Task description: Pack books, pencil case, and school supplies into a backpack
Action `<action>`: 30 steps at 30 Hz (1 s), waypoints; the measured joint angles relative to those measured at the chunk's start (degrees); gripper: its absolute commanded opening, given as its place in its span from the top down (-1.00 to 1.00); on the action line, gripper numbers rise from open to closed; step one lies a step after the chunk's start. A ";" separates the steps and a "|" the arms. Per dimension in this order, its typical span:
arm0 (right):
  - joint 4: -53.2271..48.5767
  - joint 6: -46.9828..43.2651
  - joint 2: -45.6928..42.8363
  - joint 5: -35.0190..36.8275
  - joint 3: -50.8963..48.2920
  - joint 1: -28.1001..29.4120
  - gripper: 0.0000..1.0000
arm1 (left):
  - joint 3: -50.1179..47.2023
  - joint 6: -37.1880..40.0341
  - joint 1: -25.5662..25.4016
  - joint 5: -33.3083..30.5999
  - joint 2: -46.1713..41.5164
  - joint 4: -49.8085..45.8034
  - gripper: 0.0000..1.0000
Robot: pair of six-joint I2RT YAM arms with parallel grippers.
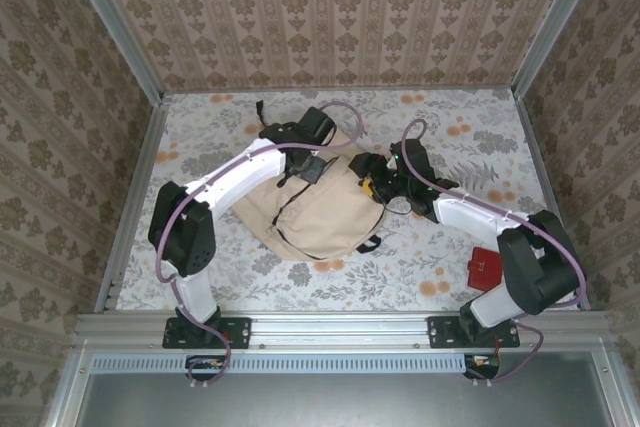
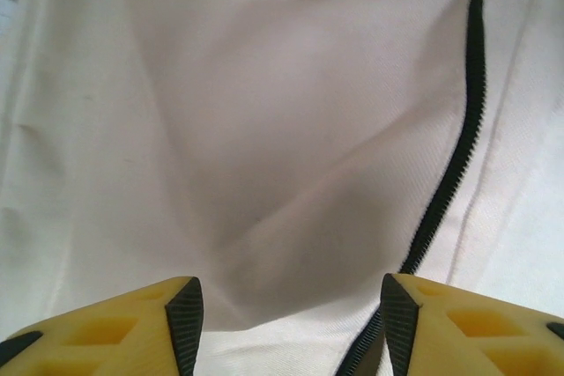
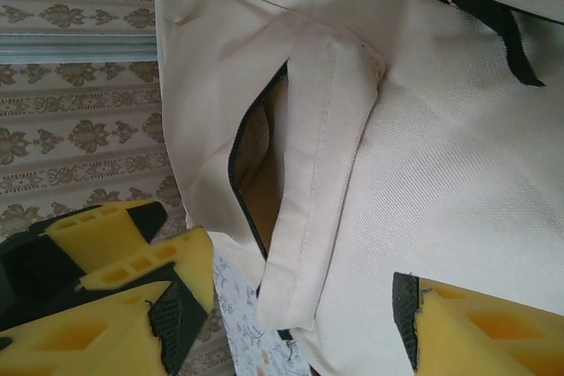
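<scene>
The beige backpack (image 1: 318,215) lies flat in the middle of the table, its black top loop (image 1: 262,112) pointing to the far side. My left gripper (image 1: 306,163) hovers over its upper part. In the left wrist view it (image 2: 291,323) stands open just above the beige cloth (image 2: 264,129), with a dark zipper line (image 2: 449,173) by its right finger. My right gripper (image 1: 376,183) is at the backpack's right edge. It (image 3: 289,314) is open around a beige flap (image 3: 317,173), beside an unzipped slit (image 3: 256,160) with something yellowish-brown inside. Books, pencil case and school supplies are out of view.
A small flat red square thing (image 1: 485,267) lies on the flowered table (image 1: 420,277) at the right, near my right arm's base. Papered walls and metal rails (image 1: 130,197) close the table in on three sides. A black strap (image 3: 493,24) hangs off the backpack.
</scene>
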 measured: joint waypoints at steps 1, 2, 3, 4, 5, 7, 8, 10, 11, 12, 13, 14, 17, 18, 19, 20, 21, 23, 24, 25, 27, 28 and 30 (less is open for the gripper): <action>0.15 0.00 0.48 -0.31 0.37 0.04 -0.36 | -0.20 0.52 0.52 1.53 0.02 0.13 -0.15; 0.33 -0.02 0.87 -0.61 0.63 0.07 -0.35 | -0.37 0.96 1.07 2.95 0.02 0.28 -0.12; 0.42 0.00 1.20 -0.90 0.94 0.09 -0.35 | -0.48 1.38 1.64 4.20 0.02 0.42 -0.11; 0.55 0.00 1.46 -0.96 1.16 0.09 -0.35 | -0.55 1.77 2.21 5.29 0.02 0.57 -0.08; 0.79 0.00 1.68 -1.07 1.33 0.09 -0.35 | -0.59 2.19 2.93 6.40 0.02 0.76 -0.03; 1.11 0.00 2.05 -1.25 1.55 0.09 -0.34 | -0.59 2.91 4.31 8.50 0.02 1.01 0.01; 1.29 0.02 2.29 -1.36 1.66 0.11 -0.33 | -0.59 3.32 4.98 9.66 0.02 1.16 0.03; 1.44 0.04 2.78 -1.40 1.88 0.09 -0.32 | -0.59 4.07 6.12 11.39 0.11 1.36 0.05; 1.68 0.04 2.99 -1.40 1.88 0.11 -0.29 | -0.57 4.39 6.56 12.20 0.24 1.40 0.05; 1.68 0.11 3.13 -1.38 1.90 0.15 -0.29 | -0.44 4.57 6.86 12.90 0.50 1.33 0.06; 1.68 0.13 3.28 -1.38 1.99 0.15 -0.29 | -0.20 4.79 6.99 13.38 0.90 1.31 0.08; 1.68 0.13 3.43 -1.38 2.14 0.22 -0.27 | 0.11 4.94 7.15 13.77 1.49 1.31 0.13; 1.66 0.22 3.89 -1.38 2.78 0.55 -0.17 | 1.18 5.53 7.37 14.21 3.39 0.85 0.34; 1.73 0.17 4.09 -1.38 2.97 0.70 -0.16 | 1.40 5.62 7.50 14.27 3.80 0.68 0.43; 1.73 0.17 4.24 -1.40 3.19 0.85 -0.14 | 1.62 5.66 7.67 14.38 4.15 0.50 0.51; 1.73 0.17 4.37 -1.40 3.32 0.94 -0.11 | 1.75 5.55 7.78 14.38 4.31 0.44 0.57; 1.73 0.17 4.48 -1.38 3.48 1.11 -0.10 | 1.77 5.53 8.00 14.43 4.33 0.44 0.66; 1.70 0.15 4.85 -1.36 3.87 1.40 -0.07 | 1.99 5.49 8.22 14.49 4.33 0.35 0.82; 1.73 0.15 5.05 -1.36 4.09 1.53 -0.04 | 2.05 5.35 8.35 14.56 4.33 0.35 0.88; 1.73 0.20 5.27 -1.36 4.28 1.68 -0.02 | 2.10 5.42 8.46 14.58 4.31 0.31 0.98; 1.75 0.20 5.86 -1.33 4.76 2.01 0.06 | 2.12 5.38 8.44 14.56 4.26 0.31 1.00; 1.88 0.22 6.21 -1.31 4.98 2.21 0.10 | 2.12 5.18 8.44 14.53 4.20 0.31 1.00; 2.16 0.26 6.91 -1.27 5.27 2.60 0.21 | 2.12 5.14 8.44 14.56 3.85 0.31 1.00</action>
